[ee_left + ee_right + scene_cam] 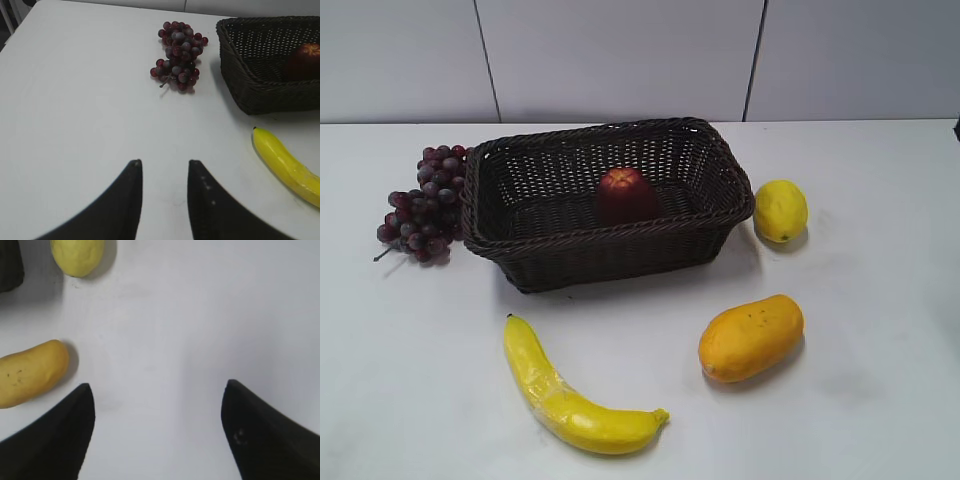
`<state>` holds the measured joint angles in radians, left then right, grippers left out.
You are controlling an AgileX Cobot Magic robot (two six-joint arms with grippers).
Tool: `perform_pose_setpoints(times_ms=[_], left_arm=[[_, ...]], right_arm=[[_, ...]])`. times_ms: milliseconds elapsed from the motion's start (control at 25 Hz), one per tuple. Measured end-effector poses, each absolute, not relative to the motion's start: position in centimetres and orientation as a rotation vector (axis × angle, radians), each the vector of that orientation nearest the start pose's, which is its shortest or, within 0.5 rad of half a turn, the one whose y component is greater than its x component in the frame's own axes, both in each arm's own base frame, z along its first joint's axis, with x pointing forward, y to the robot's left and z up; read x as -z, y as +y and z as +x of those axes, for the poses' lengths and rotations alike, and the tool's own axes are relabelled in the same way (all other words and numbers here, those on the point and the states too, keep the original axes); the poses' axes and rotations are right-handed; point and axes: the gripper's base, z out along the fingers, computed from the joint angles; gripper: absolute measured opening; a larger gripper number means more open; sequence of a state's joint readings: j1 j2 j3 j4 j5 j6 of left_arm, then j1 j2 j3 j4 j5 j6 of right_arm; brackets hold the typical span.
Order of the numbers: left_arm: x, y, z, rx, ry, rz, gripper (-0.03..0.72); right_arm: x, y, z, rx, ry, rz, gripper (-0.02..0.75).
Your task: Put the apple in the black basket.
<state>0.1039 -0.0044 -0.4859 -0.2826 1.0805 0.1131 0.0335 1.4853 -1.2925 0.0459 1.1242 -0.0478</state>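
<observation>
The dark red apple sits inside the black basket at the back middle of the white table. In the left wrist view the apple shows inside the basket at the upper right. My left gripper is open and empty above bare table, well left of the basket. My right gripper is wide open and empty above bare table, right of the mango. Only a small bit of my right arm shows at the right edge of the exterior view.
A bunch of dark red grapes lies left of the basket. A yellow lemon lies right of it. An orange mango and a yellow banana lie in front of it.
</observation>
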Motion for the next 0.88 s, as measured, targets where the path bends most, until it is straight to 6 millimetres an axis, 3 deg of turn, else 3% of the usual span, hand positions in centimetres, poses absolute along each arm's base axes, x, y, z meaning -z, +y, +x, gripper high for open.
perform_pose_setpoints(times_ms=[240, 600, 880], left_arm=[[-27.4, -2.3, -0.4, 0.205, 2.047, 0.024, 0.236], [-27.4, -2.3, -0.4, 0.205, 2.047, 0.024, 0.236], [-27.4, -2.3, -0.4, 0.205, 2.047, 0.024, 0.236]], right_arm=[[-30.5, 1.2, 25.2, -0.056, 2.746, -0.089, 0.594], [-27.0, 1.1, 21.5, -0.057, 2.838, -0.089, 0.594], [-27.3, 1.0, 18.5, -0.065, 2.793, -0.085, 0.594]])
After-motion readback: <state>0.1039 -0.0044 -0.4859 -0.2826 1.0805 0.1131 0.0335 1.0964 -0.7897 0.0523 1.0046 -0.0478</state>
